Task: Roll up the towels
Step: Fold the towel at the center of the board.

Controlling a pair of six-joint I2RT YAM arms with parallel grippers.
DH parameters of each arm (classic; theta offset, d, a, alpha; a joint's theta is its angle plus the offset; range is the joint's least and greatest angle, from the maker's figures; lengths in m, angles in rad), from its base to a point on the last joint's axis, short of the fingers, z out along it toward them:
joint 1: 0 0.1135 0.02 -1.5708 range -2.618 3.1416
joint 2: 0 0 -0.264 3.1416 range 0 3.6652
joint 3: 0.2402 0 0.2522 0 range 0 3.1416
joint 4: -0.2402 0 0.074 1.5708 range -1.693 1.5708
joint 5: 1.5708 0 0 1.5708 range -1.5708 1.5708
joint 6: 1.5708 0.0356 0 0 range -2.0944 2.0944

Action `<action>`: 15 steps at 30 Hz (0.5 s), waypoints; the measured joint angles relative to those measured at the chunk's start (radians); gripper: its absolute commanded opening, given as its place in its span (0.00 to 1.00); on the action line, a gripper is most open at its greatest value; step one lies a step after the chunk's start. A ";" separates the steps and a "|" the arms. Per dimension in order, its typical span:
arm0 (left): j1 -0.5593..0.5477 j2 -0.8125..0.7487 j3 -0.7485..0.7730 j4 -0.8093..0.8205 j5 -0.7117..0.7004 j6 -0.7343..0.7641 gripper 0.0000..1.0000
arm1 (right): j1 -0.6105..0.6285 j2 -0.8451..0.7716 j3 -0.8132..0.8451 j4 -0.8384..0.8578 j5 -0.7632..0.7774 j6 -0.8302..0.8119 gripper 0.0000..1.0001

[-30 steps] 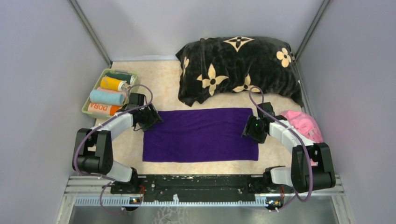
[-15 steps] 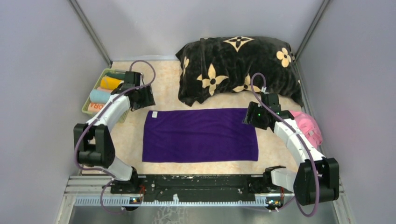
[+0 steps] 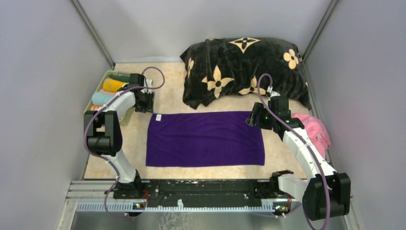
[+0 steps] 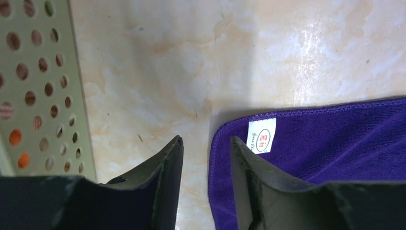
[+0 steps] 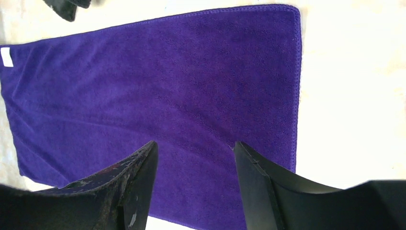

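The purple towel (image 3: 206, 139) lies flat and spread out in the middle of the surface (image 3: 167, 91), its long sides running left to right. It sits between the black flowered cushion (image 3: 244, 67) behind it and the arm bases in front. A pink towel (image 3: 313, 129) is bunched up off its right end. At the far left, a green basket (image 4: 43, 72) holds rolled towels (image 3: 109, 86).

The left gripper (image 4: 206, 143) hangs low at the towel's far-left corner. Its jaws are apart with nothing between them; one finger is over bare surface and the other over the hem, close to the small white label (image 4: 261, 135). The right gripper (image 5: 194, 146) is raised above the far-right part of the cloth, its jaws also apart and empty.

The towel looks like thin terry: light, limp and a little grippy, with nothing fragile about it. It will probably sag and crease wherever it is lifted, and it will drag rather than slide on the stone-patterned top. The stitched hem at the two far corners seems the best place to pinch, since the cloth is firmest there. Taking both corners together should keep the edge straight. A grip on one corner alone would likely skew the roll, and a deep bite could gather extra folds
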 measured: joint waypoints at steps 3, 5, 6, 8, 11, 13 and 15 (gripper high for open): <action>0.002 0.031 0.014 0.000 0.018 0.034 0.40 | 0.000 -0.013 -0.013 0.014 -0.010 -0.007 0.60; 0.002 0.058 0.019 -0.004 0.028 0.050 0.39 | 0.000 -0.021 -0.024 0.021 -0.009 -0.010 0.60; 0.002 0.068 0.021 -0.007 0.034 0.056 0.39 | 0.000 -0.025 -0.030 0.023 -0.010 -0.010 0.60; 0.002 0.084 0.023 -0.015 0.048 0.067 0.39 | 0.000 -0.030 -0.038 0.026 -0.010 -0.011 0.60; 0.002 0.088 0.023 -0.026 0.067 0.073 0.39 | 0.000 -0.034 -0.043 0.029 -0.010 -0.011 0.60; 0.002 0.088 0.026 -0.027 0.076 0.076 0.39 | 0.000 -0.035 -0.043 0.030 -0.010 -0.014 0.60; 0.002 0.089 0.030 -0.029 0.083 0.080 0.37 | 0.000 -0.036 -0.043 0.030 -0.010 -0.016 0.60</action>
